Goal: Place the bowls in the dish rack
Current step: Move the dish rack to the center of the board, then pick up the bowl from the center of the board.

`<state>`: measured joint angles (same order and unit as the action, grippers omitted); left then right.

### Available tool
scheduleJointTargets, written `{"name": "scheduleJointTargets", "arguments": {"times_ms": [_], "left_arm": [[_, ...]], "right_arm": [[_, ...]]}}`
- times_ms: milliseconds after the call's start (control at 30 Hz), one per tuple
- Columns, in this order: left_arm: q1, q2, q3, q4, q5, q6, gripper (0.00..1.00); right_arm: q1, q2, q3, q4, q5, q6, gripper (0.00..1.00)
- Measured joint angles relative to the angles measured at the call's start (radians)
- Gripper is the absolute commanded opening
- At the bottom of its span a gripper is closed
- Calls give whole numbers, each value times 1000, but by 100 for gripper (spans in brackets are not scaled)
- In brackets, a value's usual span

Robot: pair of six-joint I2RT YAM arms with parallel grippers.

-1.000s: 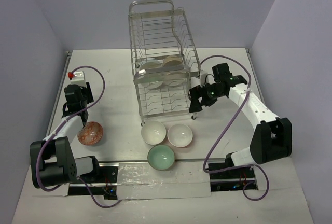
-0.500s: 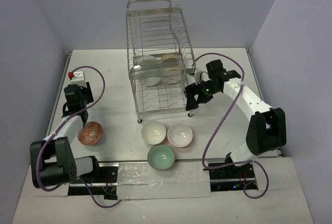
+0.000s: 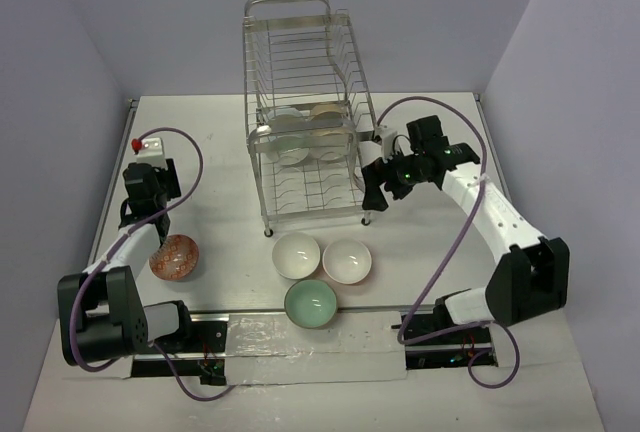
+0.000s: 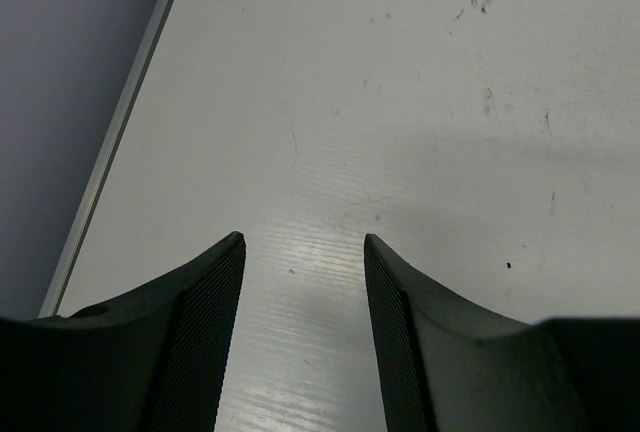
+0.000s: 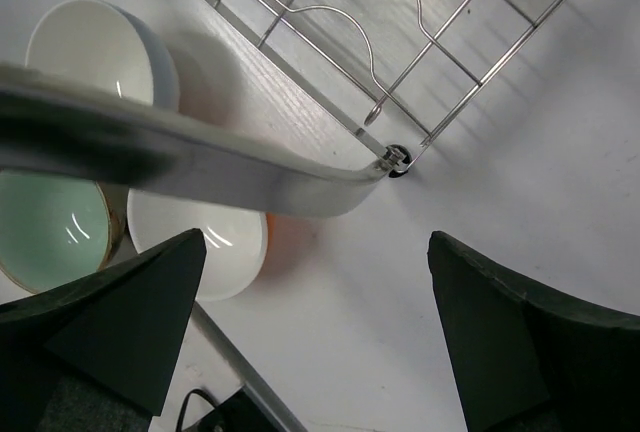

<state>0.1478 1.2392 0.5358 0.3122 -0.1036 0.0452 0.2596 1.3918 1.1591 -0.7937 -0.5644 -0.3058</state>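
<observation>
Overhead view of a table [image 3: 220,152]. The dish rack [image 3: 300,52] sits slightly farther left than a second ago. The right gripper [image 3: 375,192], wide open and empty, is still beside the rack's near right foot. Perhaps four racked bowls [image 3: 292,147] show through the wires. Two white bowls [image 3: 296,254], a mint bowl [image 3: 310,303] and an orange-red bowl [image 3: 176,258] remain unloaded. The left gripper [image 4: 303,242] hangs parted and empty beside the orange-red bowl.

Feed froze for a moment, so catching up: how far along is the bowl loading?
Done: about four bowls sit in the dish rack, lower tier. In hand: nothing; the left gripper is open over bare table near the orange patterned bowl, the right gripper open beside the rack's lower right corner. Remaining: that orange bowl, two white bowls and the mint bowl, on the table.
</observation>
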Motion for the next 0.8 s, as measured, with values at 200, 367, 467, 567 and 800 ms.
{"name": "scheduleJointTargets", "arguments": {"times_ms": [200, 367, 467, 567, 800], "left_arm": [[0, -53, 0, -6, 1, 14, 57], [4, -68, 16, -71, 22, 48, 58], [12, -73, 33, -139, 54, 89, 59], [19, -91, 34, -201, 83, 145, 59], [58, -100, 58, -411, 137, 281, 58]], "right_arm": [[-3, -82, -2, -42, -3, -48, 100], [-4, -137, -45, -55, 1, -75, 100], [-6, -204, -114, -48, 12, -82, 100], [-17, -239, -171, -47, 24, -81, 100], [-42, -228, -175, -24, 70, -77, 100]]}}
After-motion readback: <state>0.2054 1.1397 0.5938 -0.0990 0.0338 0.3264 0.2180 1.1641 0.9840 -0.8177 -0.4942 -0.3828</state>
